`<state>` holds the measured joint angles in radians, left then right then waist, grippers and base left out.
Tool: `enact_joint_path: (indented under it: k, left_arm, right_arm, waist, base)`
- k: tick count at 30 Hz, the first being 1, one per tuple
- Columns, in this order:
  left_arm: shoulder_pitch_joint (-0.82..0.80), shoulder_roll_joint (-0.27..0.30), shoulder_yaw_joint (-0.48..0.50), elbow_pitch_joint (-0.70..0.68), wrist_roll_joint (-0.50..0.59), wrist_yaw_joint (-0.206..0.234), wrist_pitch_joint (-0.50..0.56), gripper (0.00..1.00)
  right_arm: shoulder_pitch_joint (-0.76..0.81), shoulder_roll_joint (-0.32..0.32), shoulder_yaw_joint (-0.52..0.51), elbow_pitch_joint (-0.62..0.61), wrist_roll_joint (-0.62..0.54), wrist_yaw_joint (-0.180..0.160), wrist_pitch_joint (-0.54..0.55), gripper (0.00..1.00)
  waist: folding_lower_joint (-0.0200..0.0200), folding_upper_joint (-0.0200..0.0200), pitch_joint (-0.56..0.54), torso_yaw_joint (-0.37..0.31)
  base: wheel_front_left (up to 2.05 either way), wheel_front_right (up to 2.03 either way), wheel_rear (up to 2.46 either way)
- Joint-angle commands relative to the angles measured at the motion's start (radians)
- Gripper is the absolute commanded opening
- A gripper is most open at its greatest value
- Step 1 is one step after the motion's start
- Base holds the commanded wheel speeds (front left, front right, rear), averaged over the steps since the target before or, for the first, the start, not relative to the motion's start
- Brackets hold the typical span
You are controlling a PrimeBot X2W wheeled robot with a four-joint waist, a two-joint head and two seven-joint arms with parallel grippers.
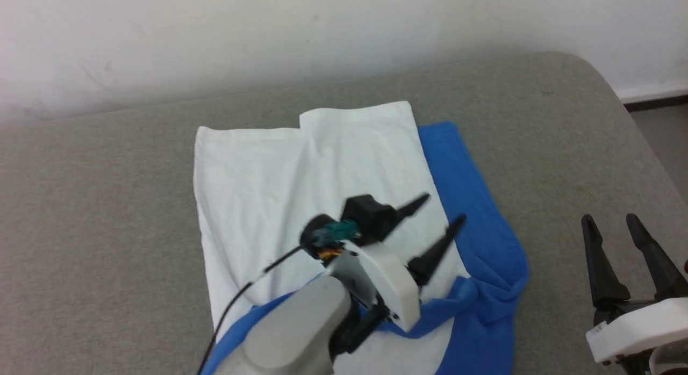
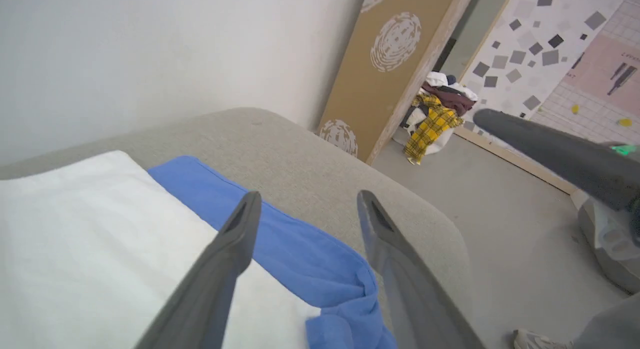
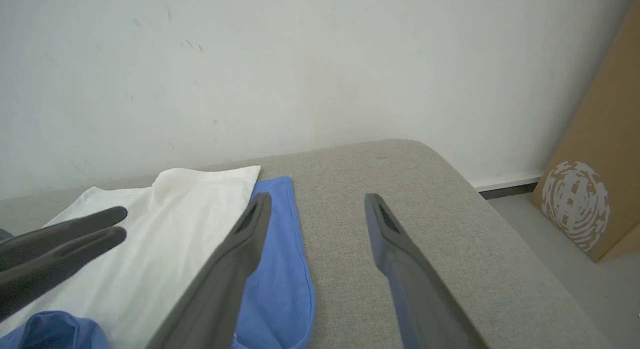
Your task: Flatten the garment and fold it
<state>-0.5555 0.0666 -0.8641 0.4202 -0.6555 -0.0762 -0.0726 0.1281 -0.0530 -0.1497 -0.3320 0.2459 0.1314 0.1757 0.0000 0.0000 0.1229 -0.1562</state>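
Folding is looking partway done on the garment [image 1: 301,165] lying across the grey cushion [image 1: 107,203], and the left hand [image 1: 445,207], hovering spread above the garment, would probably be doing best by pinching the bunching blue sleeve [image 1: 484,240] low and drawing it flat, while the right hand [image 1: 610,219] is hanging spread to the garment's right.

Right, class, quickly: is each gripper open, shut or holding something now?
Left gripper: open, empty, over the garment.
Right gripper: open, empty.
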Motion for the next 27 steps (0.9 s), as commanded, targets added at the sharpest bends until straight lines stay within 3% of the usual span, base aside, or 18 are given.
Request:
enact_joint_path:
  k: [1, 7, 15, 21, 27]
  left_arm:
    - [0.014, 0.025, 0.026, -0.025, 0.012, 0.021, -0.041, 1.00]
    - [0.090, 0.121, 0.149, -0.129, 0.028, 0.124, -0.164, 1.00]
    - [0.263, 0.252, 0.388, -0.267, 0.075, 0.267, -0.189, 1.00]
    - [0.434, 0.330, 0.560, -0.337, 0.102, 0.324, -0.189, 1.00]
    - [0.570, 0.370, 0.637, -0.403, 0.122, 0.351, -0.189, 1.00]
  right_arm:
    - [0.004, 0.003, 0.003, 0.004, -0.005, -0.001, 0.001, 1.00]
    - [0.021, 0.003, -0.001, 0.016, -0.005, -0.001, 0.004, 1.00]
    - [0.027, 0.003, -0.010, 0.038, -0.009, -0.001, 0.003, 1.00]
    - [0.027, 0.003, -0.025, 0.076, -0.006, -0.001, 0.011, 1.00]
    - [-0.049, 0.002, -0.058, 0.202, 0.027, -0.001, 0.031, 1.00]
  waist:
    - [0.0000, 0.0000, -0.058, 0.061]
    - [0.0000, 0.0000, -0.088, 0.112]
    - [0.0000, 0.0000, -0.094, 0.152]
    - [0.0000, 0.0000, -0.112, 0.172]
    - [0.0000, 0.0000, -0.095, 0.196]
  base:
    - [0.00, 0.00, 0.00]
    - [0.00, 0.00, 0.00]
    - [0.00, 0.00, 0.00]
    - [0.00, 0.00, 0.00]
    - [0.00, 0.00, 0.00]
